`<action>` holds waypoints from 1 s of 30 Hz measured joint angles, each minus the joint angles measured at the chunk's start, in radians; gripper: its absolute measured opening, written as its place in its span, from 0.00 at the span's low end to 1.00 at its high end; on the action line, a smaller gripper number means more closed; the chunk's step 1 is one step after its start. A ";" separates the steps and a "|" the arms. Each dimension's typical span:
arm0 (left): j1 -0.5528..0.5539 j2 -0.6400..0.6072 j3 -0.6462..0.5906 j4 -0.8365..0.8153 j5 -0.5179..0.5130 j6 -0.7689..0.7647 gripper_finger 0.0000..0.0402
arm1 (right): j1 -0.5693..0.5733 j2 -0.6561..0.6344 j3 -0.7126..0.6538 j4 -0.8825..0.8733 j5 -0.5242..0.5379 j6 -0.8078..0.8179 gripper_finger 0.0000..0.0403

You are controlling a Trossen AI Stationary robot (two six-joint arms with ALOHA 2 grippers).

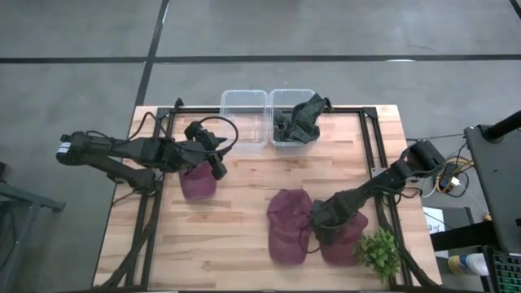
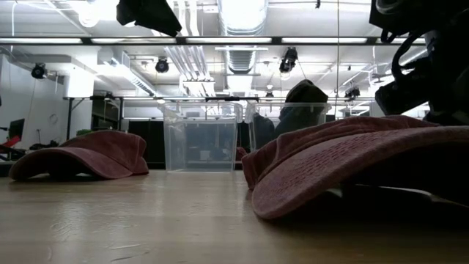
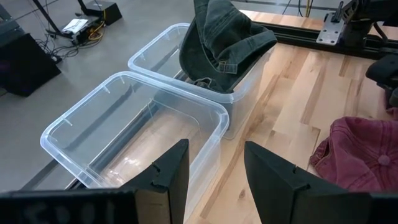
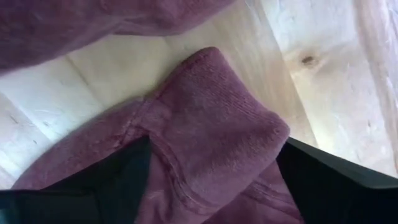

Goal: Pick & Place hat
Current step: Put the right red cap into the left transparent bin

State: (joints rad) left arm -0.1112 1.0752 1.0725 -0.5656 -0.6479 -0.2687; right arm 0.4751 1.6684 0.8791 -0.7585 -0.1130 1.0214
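Observation:
Three maroon hats lie on the wooden table: one at the left (image 1: pixel 198 182), one in the middle (image 1: pixel 287 226), and one at the right (image 1: pixel 346 238). My right gripper (image 1: pixel 320 221) is down on the right hat (image 4: pixel 205 143), open, with a raised fold of the hat between its fingers. My left gripper (image 1: pixel 216 159) hovers open above the left hat's far end, touching nothing. In its wrist view it (image 3: pixel 214 177) points at the empty clear bin (image 3: pixel 134 134). The second bin (image 1: pixel 293 118) holds dark green hats (image 3: pixel 224 43). My right gripper's open fingers straddle a bunched fold at the maroon hat's edge (image 4: pixel 217 124), coming almost straight down from above. The cloth lies against the inner sides of both fingers (image 4: pixel 118 180). The hat rests on the table, not lifted.
A small green plant (image 1: pixel 378 254) stands near the table's right near corner, close beside the right hat. The two clear bins (image 1: pixel 244 118) sit side by side at the far edge. A black frame rail (image 1: pixel 376 155) runs along the table's sides. Bare wood lies between the left and middle hats.

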 joint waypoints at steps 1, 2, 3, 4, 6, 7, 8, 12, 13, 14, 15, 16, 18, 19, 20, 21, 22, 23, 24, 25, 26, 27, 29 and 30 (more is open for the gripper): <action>0.000 0.000 0.000 0.000 0.000 0.000 0.37 | 0.000 -0.001 0.000 0.003 -0.001 0.000 0.79; 0.000 0.000 0.000 -0.001 0.000 0.000 0.37 | 0.000 -0.002 0.000 0.005 -0.001 0.003 0.76; 0.000 0.000 0.000 -0.003 0.000 0.000 0.37 | 0.000 -0.002 0.000 0.006 0.000 0.005 0.73; 0.000 0.000 0.000 -0.004 0.000 0.000 0.37 | 0.000 -0.005 -0.001 0.008 0.000 0.006 0.69; 0.000 0.000 0.000 -0.004 0.000 0.000 0.37 | 0.001 -0.006 -0.002 0.008 0.001 0.007 0.61; 0.000 0.000 0.000 -0.003 0.000 0.000 0.37 | 0.001 -0.007 -0.002 0.009 0.001 0.007 0.58; 0.000 0.000 0.000 -0.003 0.000 0.000 0.37 | 0.001 -0.010 -0.002 0.009 0.002 0.007 0.54; 0.000 0.000 0.000 -0.004 0.000 0.000 0.37 | 0.000 -0.013 -0.003 0.006 0.008 0.009 0.40; 0.000 0.000 0.000 -0.004 0.000 0.000 0.37 | 0.001 -0.017 -0.003 0.005 0.012 0.009 0.36; 0.000 0.000 0.000 -0.004 0.000 0.002 0.37 | 0.001 -0.021 -0.003 0.003 0.020 0.008 0.33; 0.000 0.000 0.000 -0.004 0.000 0.006 0.37 | 0.001 -0.027 -0.004 0.001 0.033 0.009 0.30; 0.000 0.000 0.000 -0.004 0.000 0.007 0.37 | 0.001 -0.037 -0.005 -0.002 0.046 0.008 0.27; 0.000 0.000 0.000 -0.004 0.000 0.007 0.37 | 0.000 -0.065 -0.006 -0.003 0.082 0.010 0.20; 0.000 0.000 0.000 -0.004 0.000 0.007 0.37 | 0.000 -0.084 -0.006 -0.003 0.104 0.014 0.17; 0.000 0.000 0.000 -0.004 0.000 0.007 0.37 | 0.000 -0.103 -0.006 -0.003 0.131 0.020 0.14; 0.000 0.000 0.000 -0.004 0.000 0.007 0.37 | 0.000 -0.124 -0.006 -0.004 0.155 0.022 0.12; 0.000 0.000 0.000 -0.004 0.000 0.007 0.37 | 0.000 -0.145 -0.006 -0.005 0.175 0.021 0.09; 0.000 0.000 0.000 -0.004 0.000 0.007 0.37 | 0.000 -0.166 -0.006 -0.004 0.193 0.021 0.07; 0.000 0.000 0.000 -0.003 0.000 0.006 0.37 | 0.000 -0.188 -0.006 -0.006 0.207 0.021 0.05; 0.000 0.000 0.000 -0.003 0.000 0.005 0.37 | 0.000 -0.212 -0.006 -0.014 0.222 0.021 0.04; 0.000 0.000 0.000 -0.004 0.000 0.003 0.37 | 0.000 -0.234 -0.006 -0.027 0.234 0.023 0.04; 0.000 0.000 0.000 -0.003 0.000 0.001 0.37 | 0.000 -0.254 -0.006 -0.042 0.245 0.029 0.04; 0.000 0.000 0.000 -0.003 0.000 0.000 0.37 | 0.000 -0.294 -0.005 -0.098 0.254 0.044 0.04; 0.000 0.000 0.000 -0.001 0.000 -0.001 0.37 | 0.000 -0.313 -0.005 -0.127 0.256 0.048 0.04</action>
State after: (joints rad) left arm -0.1112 1.0748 1.0725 -0.5665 -0.6479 -0.2693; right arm 0.4751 1.3556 0.8738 -0.8850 0.1427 1.0697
